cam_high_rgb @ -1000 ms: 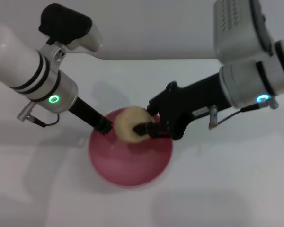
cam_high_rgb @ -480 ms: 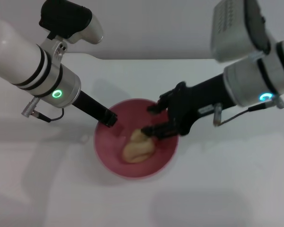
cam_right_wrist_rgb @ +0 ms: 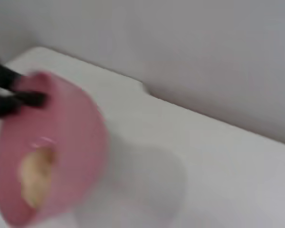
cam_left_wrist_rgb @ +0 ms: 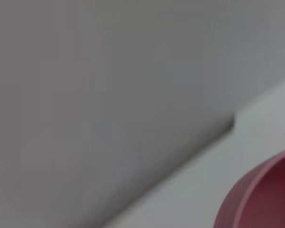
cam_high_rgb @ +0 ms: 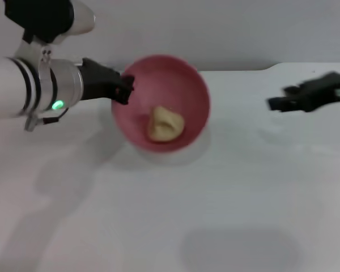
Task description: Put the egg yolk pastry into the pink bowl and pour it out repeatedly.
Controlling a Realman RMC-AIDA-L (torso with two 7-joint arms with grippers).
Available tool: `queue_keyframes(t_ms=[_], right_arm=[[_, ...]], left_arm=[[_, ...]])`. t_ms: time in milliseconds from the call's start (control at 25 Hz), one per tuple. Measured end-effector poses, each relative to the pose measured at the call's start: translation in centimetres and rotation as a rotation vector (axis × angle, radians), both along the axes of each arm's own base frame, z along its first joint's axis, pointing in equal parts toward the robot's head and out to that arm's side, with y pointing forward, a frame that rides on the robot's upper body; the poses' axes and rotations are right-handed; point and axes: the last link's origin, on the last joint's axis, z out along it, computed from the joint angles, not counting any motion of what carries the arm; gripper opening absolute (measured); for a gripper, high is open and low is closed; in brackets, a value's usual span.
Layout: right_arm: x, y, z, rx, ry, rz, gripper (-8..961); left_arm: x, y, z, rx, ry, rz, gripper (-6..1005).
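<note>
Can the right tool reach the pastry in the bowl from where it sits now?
Probably yes: the right tool is off to the side, and nothing lies between it and the egg yolk pastry in the open-topped pink bowl.

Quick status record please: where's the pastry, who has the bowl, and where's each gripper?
pastry: egg yolk pastry lies inside the pink bowl
bowl: lifted and tilted, held at its rim
left gripper: shut on the bowl rim
right gripper: off to the right, apart from bowl, holding nothing
surface: white table

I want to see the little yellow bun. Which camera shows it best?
The head view: the lumpy pale-yellow egg yolk pastry lies unobstructed inside the glossy pink bowl. The right wrist view shows it blurred; the left wrist view misses it.
</note>
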Motion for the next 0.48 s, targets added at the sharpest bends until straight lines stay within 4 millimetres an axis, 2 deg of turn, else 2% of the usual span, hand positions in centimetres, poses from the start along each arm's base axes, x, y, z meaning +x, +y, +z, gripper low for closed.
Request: queue_keyframes(t_ms=[160, 240, 480], right_arm=[[4.1, -1.1, 1.9, 0.081, 0.053, -0.14, 524], [4.6, -1.3, 2.1, 0.094, 0.062, -0.155, 526], [6.7, -2.5, 3.2, 0.145, 0.102, -0.226, 532]], left_arm=[[1.1, -1.7, -1.7, 0.141, 0.008, -0.221, -2], [1.5, -2.1, -2.2, 0.16, 0.014, -0.264, -2], [2.6, -4.4, -5.3, 0.336, 0.144, -0.598, -2]])
